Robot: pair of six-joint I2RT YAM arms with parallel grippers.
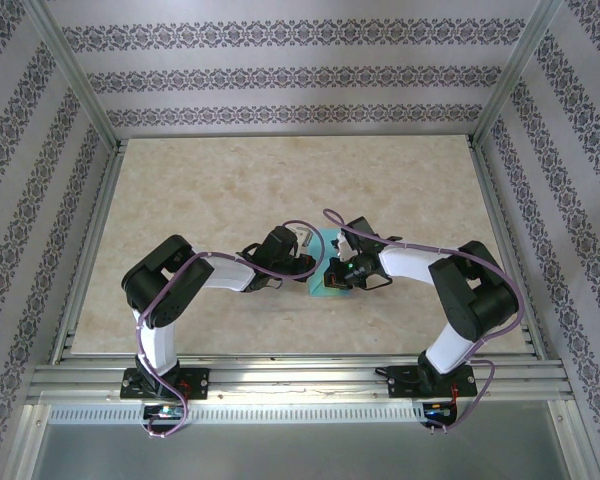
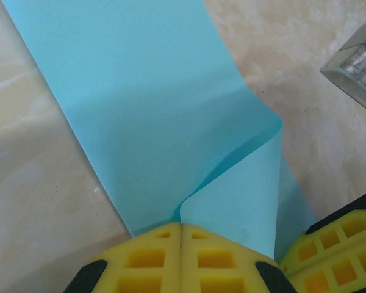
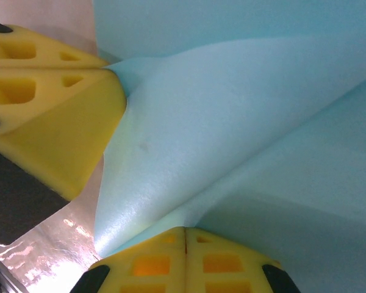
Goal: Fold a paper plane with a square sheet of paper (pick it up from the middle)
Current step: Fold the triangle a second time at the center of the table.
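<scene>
Square sheet of paper (image 2: 158, 110) lies bent in the middle of the desk (image 1: 200, 200), left gripper (image 2: 181, 229) and right gripper (image 3: 184, 231) fingers both clenched on it, so uneven pulling may tear or crease it crookedly

- Square sheet of paper (image 2: 146, 110): plain turquoise-cyan with no print. It looks paler and slightly grainy where it curls at the centre of the right wrist view.
- Left fingers (image 2: 152, 262) and right fingers (image 3: 226, 265): bright yellow, with black at the lower corners.
- Bench (image 1: 280, 180): cream-beige with cloudy marble veining.
- Walls (image 1: 300, 80): pale grey-lilac, crossed by horizontal bands of dark floral ornament.
- 2 arms (image 1: 220, 272): white links, black joints and purple cables (image 1: 220, 255).
- Rails (image 1: 300, 380) at the bottom of the frame: silver-grey.
</scene>
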